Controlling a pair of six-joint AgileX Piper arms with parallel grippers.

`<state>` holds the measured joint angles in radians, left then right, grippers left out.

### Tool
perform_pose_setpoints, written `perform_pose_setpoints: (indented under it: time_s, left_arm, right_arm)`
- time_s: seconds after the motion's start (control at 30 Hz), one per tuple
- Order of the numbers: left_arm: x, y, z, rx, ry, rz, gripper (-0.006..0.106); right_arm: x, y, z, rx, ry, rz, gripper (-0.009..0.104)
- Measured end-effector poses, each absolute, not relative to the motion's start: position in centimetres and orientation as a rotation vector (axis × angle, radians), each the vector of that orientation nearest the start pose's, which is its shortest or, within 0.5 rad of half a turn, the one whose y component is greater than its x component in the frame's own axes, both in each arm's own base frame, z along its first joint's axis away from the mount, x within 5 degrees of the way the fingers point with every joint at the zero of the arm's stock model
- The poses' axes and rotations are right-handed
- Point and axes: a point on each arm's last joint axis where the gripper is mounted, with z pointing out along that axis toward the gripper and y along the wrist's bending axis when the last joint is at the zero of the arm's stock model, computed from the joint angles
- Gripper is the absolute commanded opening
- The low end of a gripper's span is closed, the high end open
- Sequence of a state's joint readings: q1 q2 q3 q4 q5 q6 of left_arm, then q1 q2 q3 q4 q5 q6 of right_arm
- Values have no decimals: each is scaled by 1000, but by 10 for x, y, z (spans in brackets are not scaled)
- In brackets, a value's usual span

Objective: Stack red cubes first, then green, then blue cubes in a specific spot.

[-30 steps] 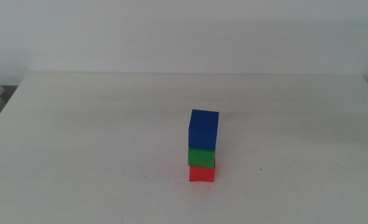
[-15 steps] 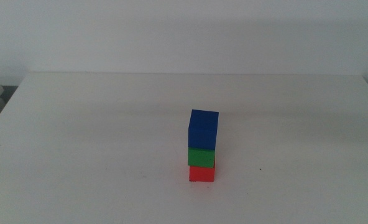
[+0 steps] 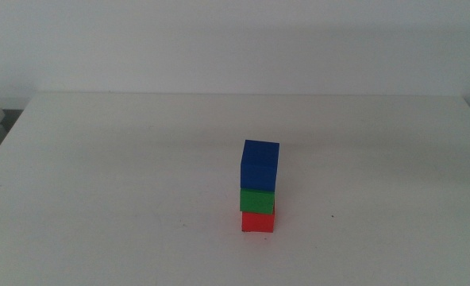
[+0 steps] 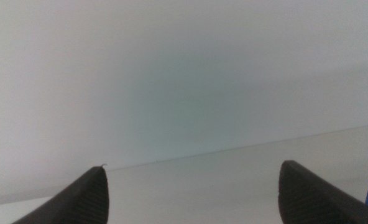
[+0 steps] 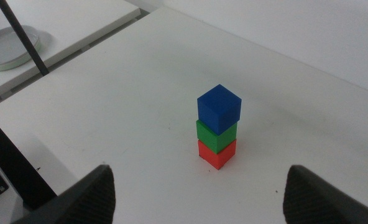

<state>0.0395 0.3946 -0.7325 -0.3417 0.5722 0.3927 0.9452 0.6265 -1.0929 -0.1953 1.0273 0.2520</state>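
1. The three cubes are standing as one tower near the middle of the white table [image 3: 124, 159], nothing touching them
2. The red cube [image 3: 258, 222] is sitting at the bottom, flat on the tabletop
3. The green cube [image 3: 256, 199] is resting directly on the red one, its edges turned very slightly off from the cube below
4. The blue cube [image 3: 260, 164] is topping the tower, sitting on the green one and looking a touch twisted against it as well
5. The pen marks of the target spot are not showing from here; only a lone dark speck [image 3: 333, 217] is lying on the table a little to the right of the tower
6. The left gripper [image 4: 193, 196] is hanging back out of the middle view, its jaws standing wide apart with nothing between them, and a sliver of the blue cube is peeking in at the edge of its wrist view
7. The right gripper [image 5: 199, 193] is also waiting off the middle view, jaws spread wide and empty, looking at the tower from well apart
8. Beyond the table's far edge in the right wrist view, a pale round plate [image 5: 10, 46] is lying on a neighbouring surface, with a thin dark rod [image 5: 22, 36] crossing in front of it
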Motion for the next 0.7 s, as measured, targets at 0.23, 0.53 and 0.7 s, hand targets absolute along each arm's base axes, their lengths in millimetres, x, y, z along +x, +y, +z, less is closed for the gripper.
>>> perform_pose_setpoints:
  time_s: [0.23, 0.53, 0.7]
  left_arm:
    - [63, -12, 379, 203, 1679, 6, 92]
    - [56, -7, 313, 175, 1645, 73, 92]
    - [52, -6, 260, 185, 1713, 81, 92]
  right_arm:
    - [61, 58, 420, -698, 1862, 521, 78]
    - [87, 69, 331, -530, 1830, 514, 78]
    - [97, 44, 289, -225, 1831, 428, 78]
